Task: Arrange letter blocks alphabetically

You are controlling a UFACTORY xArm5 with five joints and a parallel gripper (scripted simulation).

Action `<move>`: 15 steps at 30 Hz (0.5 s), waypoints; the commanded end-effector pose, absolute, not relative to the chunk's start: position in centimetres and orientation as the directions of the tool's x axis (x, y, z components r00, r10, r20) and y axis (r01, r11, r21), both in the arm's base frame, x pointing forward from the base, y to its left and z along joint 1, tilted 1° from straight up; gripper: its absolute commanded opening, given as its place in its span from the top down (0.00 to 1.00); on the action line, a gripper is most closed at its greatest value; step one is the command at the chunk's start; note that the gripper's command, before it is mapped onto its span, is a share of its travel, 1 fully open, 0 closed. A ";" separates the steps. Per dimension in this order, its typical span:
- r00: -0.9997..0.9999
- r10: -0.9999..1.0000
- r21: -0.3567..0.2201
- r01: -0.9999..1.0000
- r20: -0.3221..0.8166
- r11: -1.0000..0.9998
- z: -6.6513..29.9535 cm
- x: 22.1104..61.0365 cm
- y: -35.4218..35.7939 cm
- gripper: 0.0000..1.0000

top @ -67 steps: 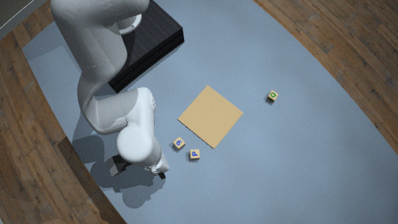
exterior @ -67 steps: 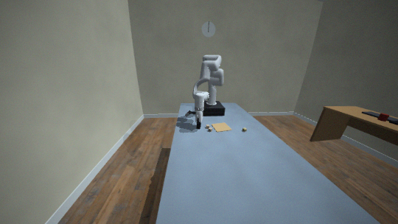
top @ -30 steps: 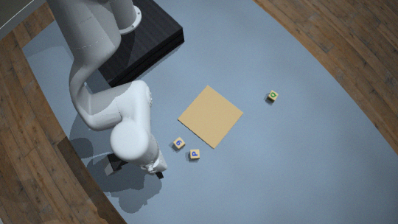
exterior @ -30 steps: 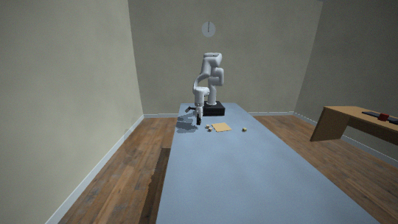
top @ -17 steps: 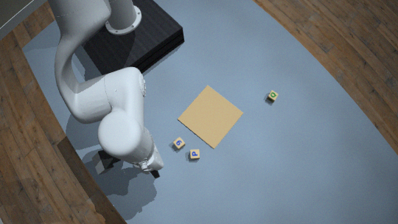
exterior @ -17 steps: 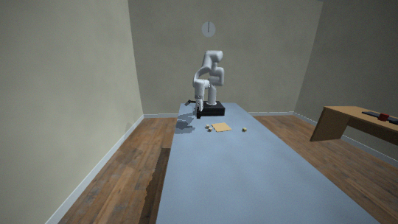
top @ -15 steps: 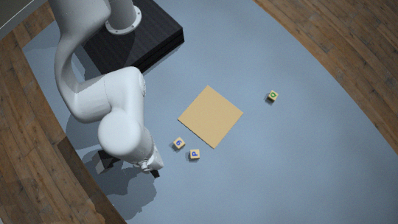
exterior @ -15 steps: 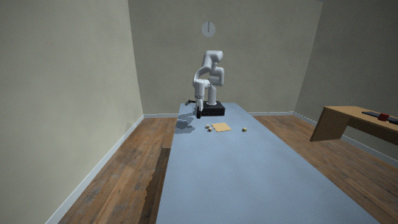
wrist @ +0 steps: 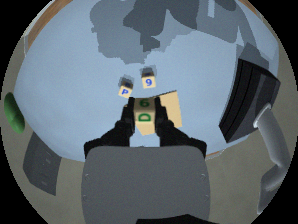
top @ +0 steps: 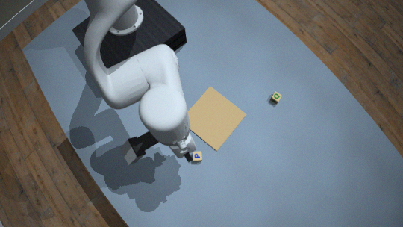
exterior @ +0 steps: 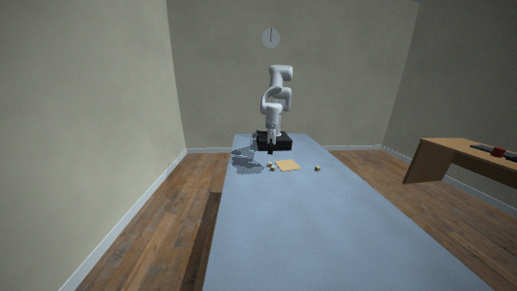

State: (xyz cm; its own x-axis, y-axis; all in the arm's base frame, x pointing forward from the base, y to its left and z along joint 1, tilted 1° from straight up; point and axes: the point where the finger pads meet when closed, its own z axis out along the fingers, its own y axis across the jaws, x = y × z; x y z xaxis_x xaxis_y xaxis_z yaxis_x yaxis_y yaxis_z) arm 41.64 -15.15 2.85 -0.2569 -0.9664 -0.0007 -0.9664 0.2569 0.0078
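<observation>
None of the three placements looks finished. The pincer (top: 188, 157) (exterior: 270, 149) (wrist: 144, 105) is clamped on the green-lettered block (wrist: 144, 117), held up over the table (top: 298, 160) (exterior: 306, 215) (wrist: 65, 95). Seen from the exterior, the P block (top: 197, 156) (exterior: 273, 168) (wrist: 125, 92) and the 9 block (exterior: 270, 164) (wrist: 148, 82) sit left of the mat (top: 216, 117) (exterior: 287, 166) (wrist: 173, 106), the Q block (top: 276, 97) (exterior: 317, 168) well right. Left to do — set the row, P and Q included, then let go; the 9, likely the spare, already lies off the mat.

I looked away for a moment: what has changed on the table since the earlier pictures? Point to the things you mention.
The gripper (top: 189, 156) (exterior: 271, 152) (wrist: 144, 105) has swung rightward in the top view, toward the P block (top: 197, 156) (exterior: 273, 168) (wrist: 125, 91). Its jaws hold the D block (wrist: 144, 117); whether they already did earlier, I cannot tell. The P block, Q block (top: 276, 97) (exterior: 317, 168) and mat (top: 216, 119) (exterior: 287, 166) (wrist: 173, 107) stayed put.
</observation>
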 end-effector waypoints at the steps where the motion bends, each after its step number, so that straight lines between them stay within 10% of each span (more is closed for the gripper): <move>1: -0.193 -0.981 0.001 -0.981 0.000 0.193 3.3 42.7 -9.3 0.79; 15: -0.055 -0.998 -0.003 -0.998 0.000 0.055 3.6 41.8 1.7 0.79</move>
